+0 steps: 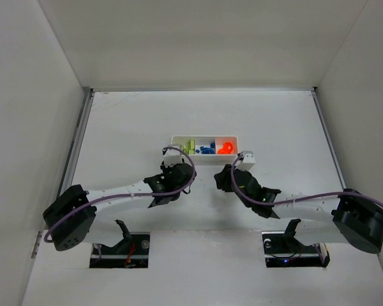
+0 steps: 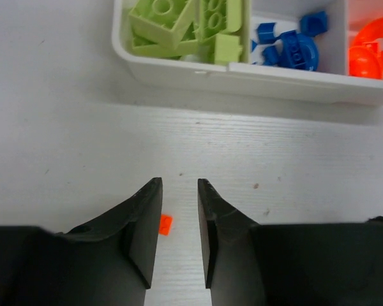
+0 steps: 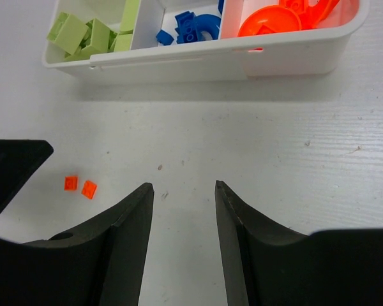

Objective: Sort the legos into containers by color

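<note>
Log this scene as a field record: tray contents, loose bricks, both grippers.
tray: white tray, three compartments
left compartment: lime green bricks
middle compartment: blue bricks
right compartment: orange-red pieces
loose: two orange-red bricks on the table, on the arms' side of the tray
left gripper: open, empty, one loose brick showing between its fingers
right gripper: open, empty

The left arm (image 1: 115, 197) stretches toward two o'clock and the right arm (image 1: 306, 204) toward ten o'clock. The left gripper (image 2: 179, 185) has its jaws narrowly apart. The right gripper (image 3: 184, 186) has its jaws wider, with nothing between them.
</note>
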